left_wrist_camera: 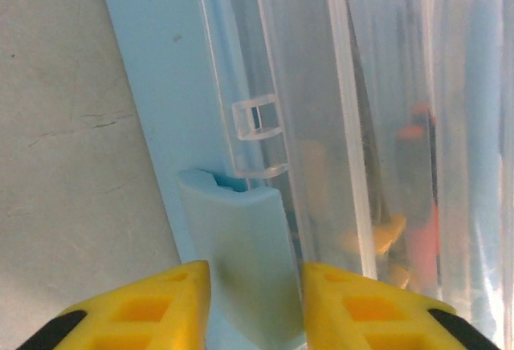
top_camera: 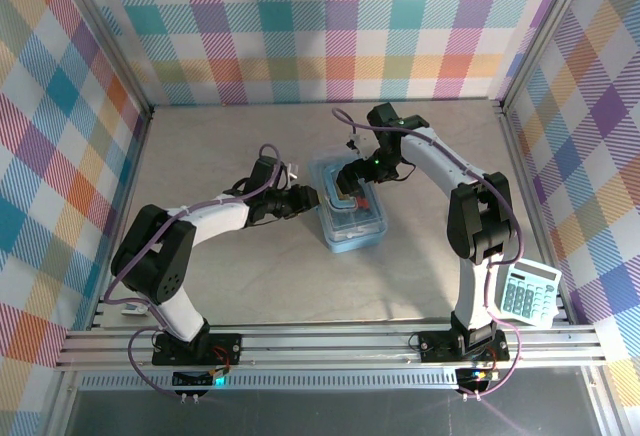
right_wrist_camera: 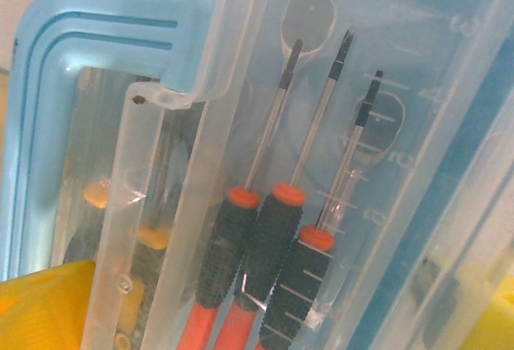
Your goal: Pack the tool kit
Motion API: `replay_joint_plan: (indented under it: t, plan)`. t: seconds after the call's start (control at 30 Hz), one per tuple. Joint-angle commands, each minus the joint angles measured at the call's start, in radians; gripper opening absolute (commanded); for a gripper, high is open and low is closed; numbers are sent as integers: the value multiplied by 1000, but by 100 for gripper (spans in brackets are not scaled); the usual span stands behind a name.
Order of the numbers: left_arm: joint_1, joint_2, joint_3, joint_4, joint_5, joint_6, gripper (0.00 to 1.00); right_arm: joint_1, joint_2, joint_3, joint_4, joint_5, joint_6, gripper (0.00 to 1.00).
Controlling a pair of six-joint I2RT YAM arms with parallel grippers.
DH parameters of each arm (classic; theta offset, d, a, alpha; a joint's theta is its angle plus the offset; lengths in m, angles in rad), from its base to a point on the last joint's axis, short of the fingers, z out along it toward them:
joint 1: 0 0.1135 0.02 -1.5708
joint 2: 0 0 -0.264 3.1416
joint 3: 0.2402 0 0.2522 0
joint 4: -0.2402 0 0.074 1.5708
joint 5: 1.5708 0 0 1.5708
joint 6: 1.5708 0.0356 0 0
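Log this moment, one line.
left jaws: straddling latch on case, grip unclear | right jaws: open above case | screwdrivers: inside case

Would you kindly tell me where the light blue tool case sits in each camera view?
Top external: tool case mid-table, centre of frame.
Left wrist: centre and right, its latch between the yellow fingers.
Right wrist: across the frame, blue handle upper left.
Shared landmark: red-orange tool handles under the clear lid.
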State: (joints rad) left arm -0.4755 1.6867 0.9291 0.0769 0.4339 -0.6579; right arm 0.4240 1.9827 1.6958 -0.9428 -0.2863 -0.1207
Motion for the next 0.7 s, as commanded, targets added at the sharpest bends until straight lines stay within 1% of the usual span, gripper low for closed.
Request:
replay_joint_plan:
  t: [0.0, 0.23, 0.67]
  plan:
    - [-3, 29, 20, -93, -76, 22, 30, 12, 13, -30, -57, -91, -28, 99]
    - [-3, 2, 36, -187, -110, 58, 30, 10, 11, -34, -54, -91, -28, 99]
    - [0, -9, 75, -301, -145, 98, 30, 10, 9, -41, -50, -93, -24, 99]
